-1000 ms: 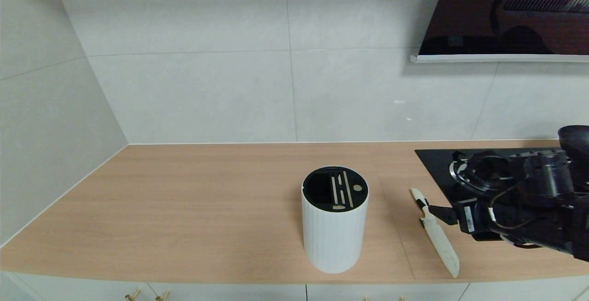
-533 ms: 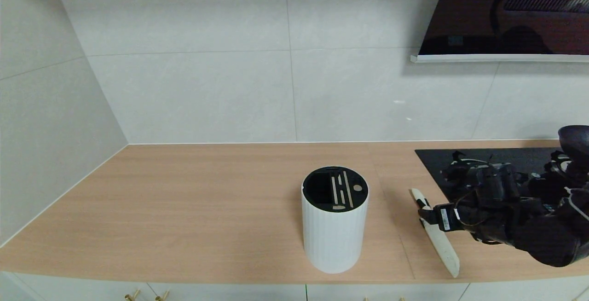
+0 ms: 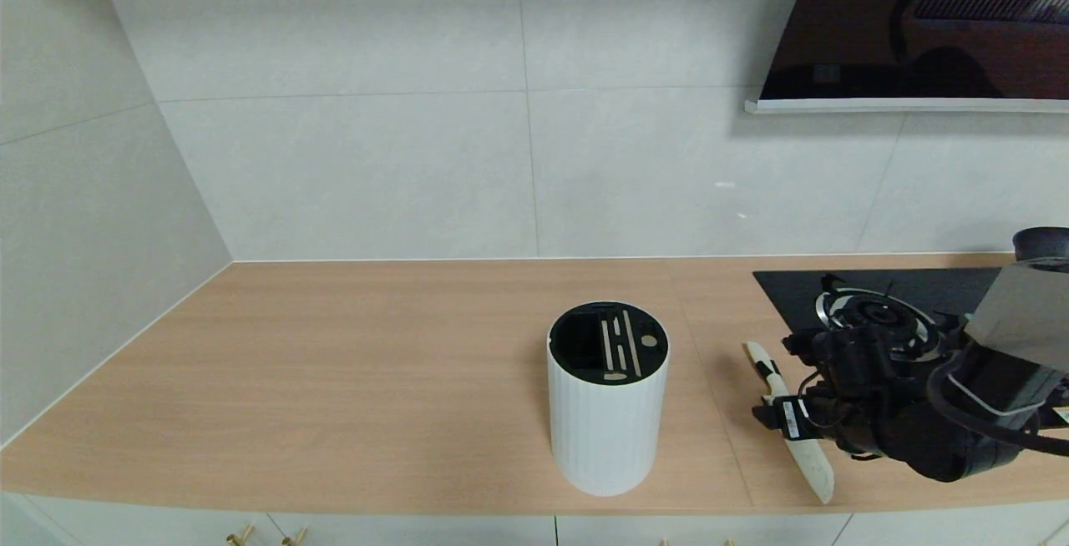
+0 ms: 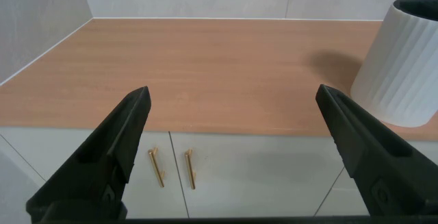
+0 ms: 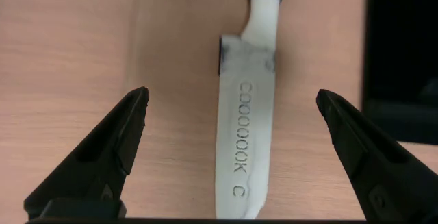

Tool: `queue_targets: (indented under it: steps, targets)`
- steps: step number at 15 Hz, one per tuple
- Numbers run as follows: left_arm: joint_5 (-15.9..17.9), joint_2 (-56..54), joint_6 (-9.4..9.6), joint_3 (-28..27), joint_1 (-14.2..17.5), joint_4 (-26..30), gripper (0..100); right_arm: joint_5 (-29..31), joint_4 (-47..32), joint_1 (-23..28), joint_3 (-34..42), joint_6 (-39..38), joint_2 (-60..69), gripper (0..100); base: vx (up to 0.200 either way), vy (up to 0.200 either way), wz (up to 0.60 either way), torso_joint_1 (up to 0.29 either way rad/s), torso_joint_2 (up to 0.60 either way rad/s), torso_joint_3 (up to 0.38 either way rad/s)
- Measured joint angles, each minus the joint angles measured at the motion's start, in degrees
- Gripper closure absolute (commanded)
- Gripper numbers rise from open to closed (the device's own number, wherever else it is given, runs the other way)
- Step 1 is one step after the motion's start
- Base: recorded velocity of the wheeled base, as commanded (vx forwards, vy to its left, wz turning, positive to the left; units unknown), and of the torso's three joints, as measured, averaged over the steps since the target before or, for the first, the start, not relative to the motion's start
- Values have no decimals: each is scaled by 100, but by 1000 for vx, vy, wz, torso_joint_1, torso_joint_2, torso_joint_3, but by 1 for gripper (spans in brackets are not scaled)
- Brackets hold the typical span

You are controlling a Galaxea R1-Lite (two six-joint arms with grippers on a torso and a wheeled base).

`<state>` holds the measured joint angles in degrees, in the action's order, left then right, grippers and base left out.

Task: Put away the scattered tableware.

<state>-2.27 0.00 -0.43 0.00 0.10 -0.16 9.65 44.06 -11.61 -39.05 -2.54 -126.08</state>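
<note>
White knife (image 5: pixel 246 142) flat on wooden counter (image 3: pixel 376 362), between white slotted holder (image 3: pixel 608 412) and black stove (image 3: pixel 793 291), handle toward wall, right gripper (image 5: pixel 231 97) over blade, jaws spread wide, gripping nothing, left gripper (image 4: pixel 233 92) spread, empty, at counter's front edge.

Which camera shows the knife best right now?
The right wrist view: the knife lies close, between the fingers of the open right gripper. The head view has the gripper covering its middle. The left wrist view faces the empty counter and cabinet fronts.
</note>
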Motion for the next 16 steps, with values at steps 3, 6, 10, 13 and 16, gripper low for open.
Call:
queue_targets:
  steps: [3,6,10,13,16]
  targets:
    - [2,0,0,0,-2,2,0,123,439,4,-74,-140,-333,0,0,0,0,0,0,0]
    - [4,0,-1,-5,-2,2,0,112,466,9,-188,-167,-549,0,0,0,0,0,0,0]
    - [4,0,0,-2,-2,2,0,112,469,59,-336,-246,-728,0,0,0,0,0,0,0]
    - [2,0,-4,-2,-2,2,0,123,479,63,-423,-362,-808,0,0,0,0,0,0,0]
    - [4,0,0,0,-2,5,0,129,474,69,-475,-364,-848,0,0,0,0,0,0,0]
